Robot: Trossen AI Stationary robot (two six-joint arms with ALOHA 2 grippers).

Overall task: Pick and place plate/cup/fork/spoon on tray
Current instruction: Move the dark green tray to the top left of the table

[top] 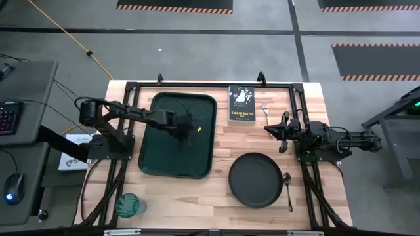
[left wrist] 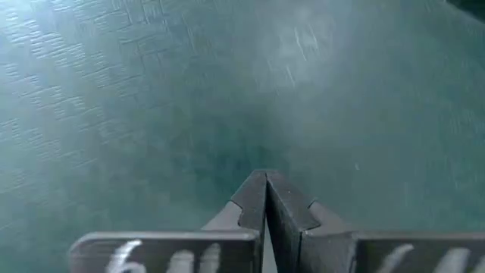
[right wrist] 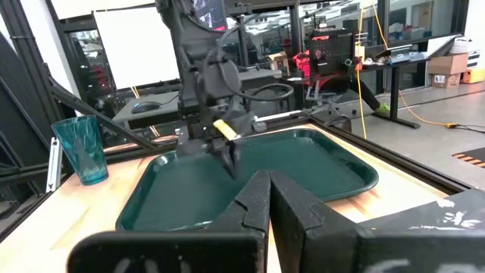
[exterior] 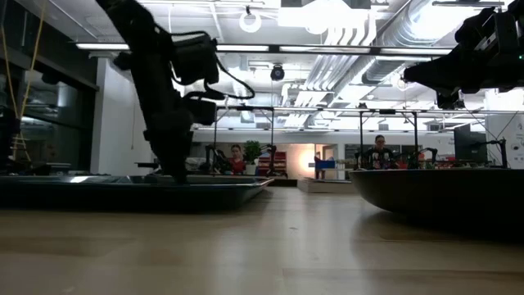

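The dark green tray (top: 157, 151) lies on the table's left half and holds none of the task's things. My left gripper (top: 186, 135) is shut, pointing down low over the tray's floor (left wrist: 151, 114). My right gripper (top: 269, 130) is shut and empty, raised above the table right of the tray, between the fork (top: 266, 108) and the black plate (top: 256, 179). The spoon (top: 289, 187) lies right of the plate. The teal cup (top: 129, 204) stands at the near left corner. My left gripper's shut fingertips (left wrist: 265, 186) stand just at the tray's floor near its middle, coming from above. Whether they touch the floor, I cannot tell.
A small black book (top: 241, 103) lies at the far edge between the tray and the fork. Black frame rails run along the table's left, right and far sides. Bare wood (top: 220, 151) shows between the tray and the plate. People sit far off in the room.
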